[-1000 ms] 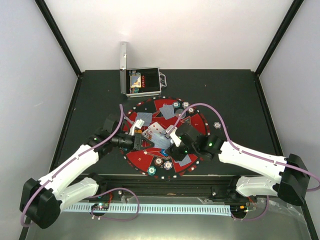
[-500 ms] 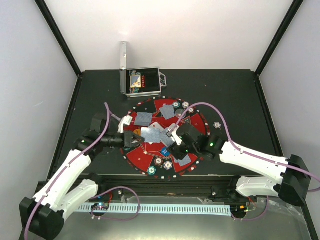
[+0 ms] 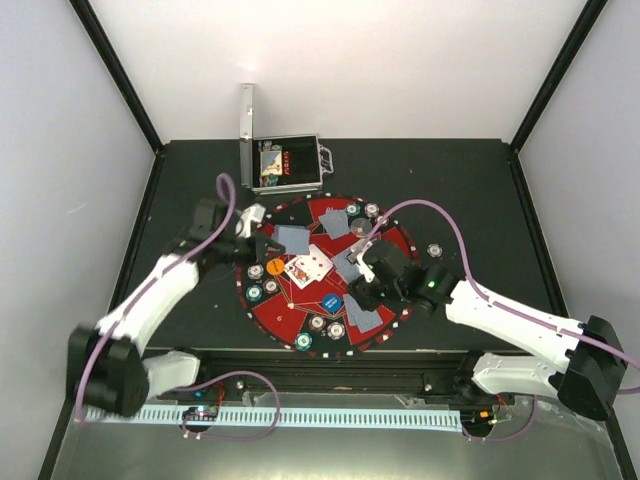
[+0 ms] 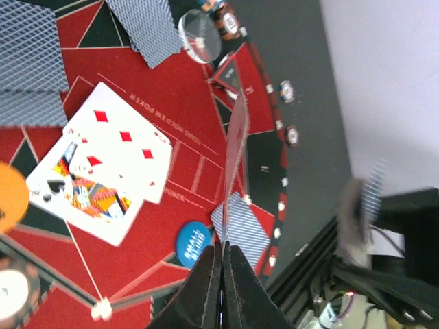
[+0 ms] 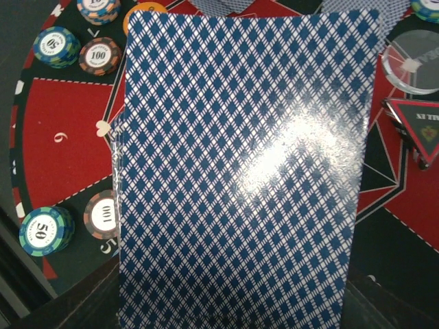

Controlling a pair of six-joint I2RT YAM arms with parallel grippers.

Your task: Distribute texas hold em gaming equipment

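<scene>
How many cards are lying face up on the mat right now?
3: two diamonds cards and a spade face card, overlapping near the middle of the mat. Others may be hidden under the right arm.

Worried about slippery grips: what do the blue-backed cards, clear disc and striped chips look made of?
Blue-backed cards: glossy coated card or plastic; a glare patch shows on the back. Clear disc: transparent plastic, perhaps acrylic; the mat shows through. Striped chips: dull plastic or clay composite; no shine.

Black table (image 3: 480, 190), round mat (image 3: 285, 315) at centre, open silver case (image 3: 290, 165) behind it, lone chip (image 3: 434, 250) to its right.
</scene>
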